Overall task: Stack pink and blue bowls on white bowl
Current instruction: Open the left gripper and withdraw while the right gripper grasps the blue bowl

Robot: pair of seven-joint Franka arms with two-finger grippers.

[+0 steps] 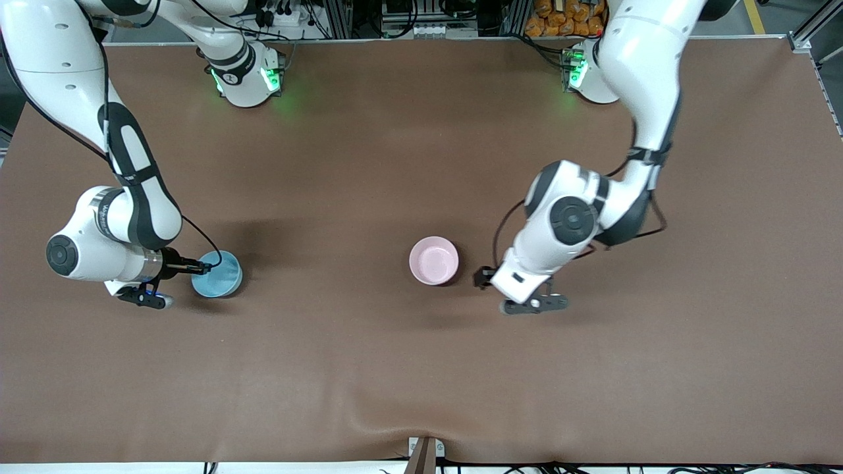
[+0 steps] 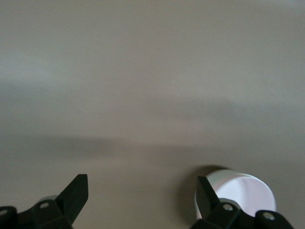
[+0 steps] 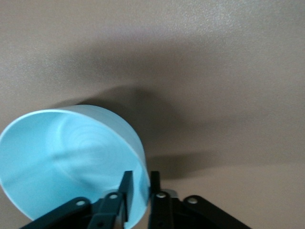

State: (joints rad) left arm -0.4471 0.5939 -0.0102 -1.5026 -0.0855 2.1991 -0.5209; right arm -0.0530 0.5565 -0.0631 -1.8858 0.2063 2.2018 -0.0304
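The right end effector (image 3: 138, 188) is closing around the blue bowl's (image 1: 217, 274) rim, well in from the worktop's (image 1: 421, 368) edge; the left end effector (image 2: 143, 198) gapes wide beside the pink bowl (image 1: 434, 261).

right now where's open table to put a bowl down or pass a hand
Bare table spans between the blue bowl and the pink bowl, plus the whole strip nearer the front camera. Crowded spots: the right gripper is closing around the blue bowl's rim, and the open left gripper sits beside the pink bowl.
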